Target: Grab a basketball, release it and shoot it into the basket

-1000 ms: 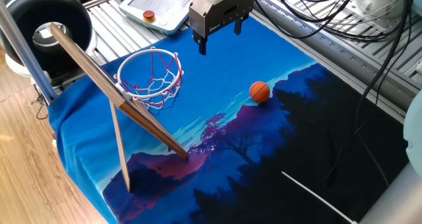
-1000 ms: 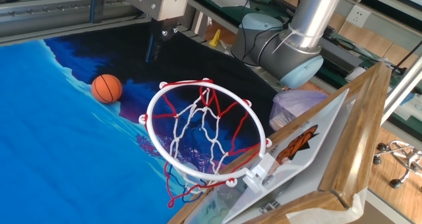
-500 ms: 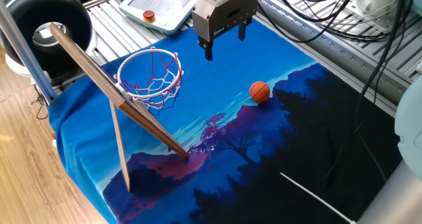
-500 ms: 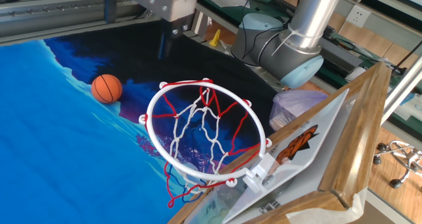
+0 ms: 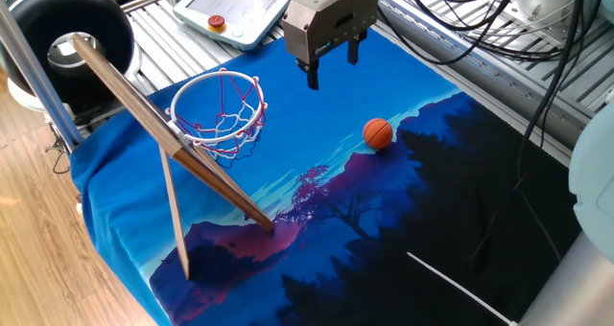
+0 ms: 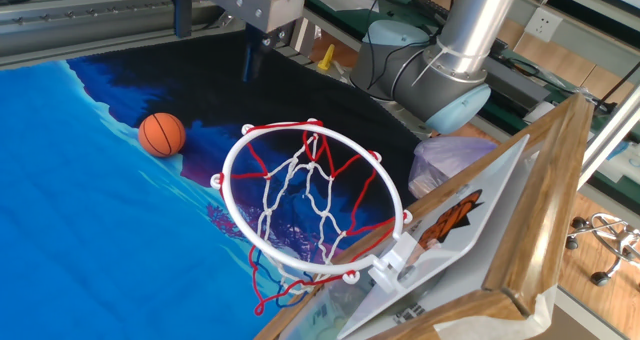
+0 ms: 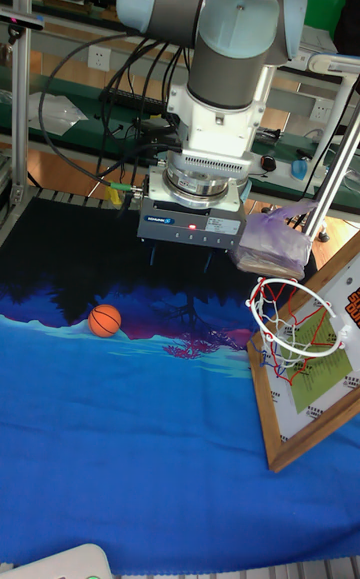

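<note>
The basketball [image 5: 378, 132] [image 6: 162, 135] [image 7: 104, 320], a tiny orange ball, rests on the blue printed cloth [image 5: 317, 163] where the blue meets the dark part. My gripper [image 5: 333, 65] [image 6: 216, 38] hangs above the cloth, up and to the left of the ball in one fixed view. It is open and holds nothing. The basket [image 5: 220, 106] [image 6: 312, 198] [image 7: 295, 325], a white ring with a red-and-white net, is fixed to a tilted wooden backboard [image 5: 153, 118] on a stick leg, left of the gripper.
A large black round tub [image 5: 65, 29] stands at the back left, beyond the cloth. A white pendant with a red button [image 5: 217, 22] lies behind the gripper. Black cables [image 5: 499, 29] run along the right. A purple bag [image 6: 452, 162] sits by the robot base [image 6: 420, 75].
The gripper has shifted to the right in one fixed view, away from the hoop, still open. Ball and basket have not moved.
</note>
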`<state>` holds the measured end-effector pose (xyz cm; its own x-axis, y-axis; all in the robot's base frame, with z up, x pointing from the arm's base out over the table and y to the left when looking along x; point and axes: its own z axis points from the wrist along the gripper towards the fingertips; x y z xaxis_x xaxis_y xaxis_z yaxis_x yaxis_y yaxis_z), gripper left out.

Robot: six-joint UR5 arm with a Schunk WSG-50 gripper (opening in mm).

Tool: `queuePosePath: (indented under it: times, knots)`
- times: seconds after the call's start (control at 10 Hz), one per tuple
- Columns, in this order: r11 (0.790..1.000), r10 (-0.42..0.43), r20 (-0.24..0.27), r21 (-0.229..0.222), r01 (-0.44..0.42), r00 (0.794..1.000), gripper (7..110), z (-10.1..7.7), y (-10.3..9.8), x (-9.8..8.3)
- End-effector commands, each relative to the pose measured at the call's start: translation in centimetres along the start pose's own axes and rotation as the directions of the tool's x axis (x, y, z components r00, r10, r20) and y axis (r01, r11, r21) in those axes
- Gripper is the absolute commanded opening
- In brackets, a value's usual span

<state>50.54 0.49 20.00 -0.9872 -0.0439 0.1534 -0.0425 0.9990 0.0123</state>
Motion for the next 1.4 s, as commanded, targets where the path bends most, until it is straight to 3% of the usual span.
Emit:
queuePosePath:
  times: [0.0, 0.5, 1.3]
  knots:
    - [1.000, -0.003, -0.004, -0.005, 0.003, 1.000, 7, -0.1, 0.1, 0.1]
    - [0.999, -0.045, 0.019, 0.009, 0.044, 0.999, 7, 1.1, -0.9, -0.5]
    - [0.996, -0.084, 0.008, 0.018, 0.084, 0.996, 7, 0.7, -0.1, -0.4]
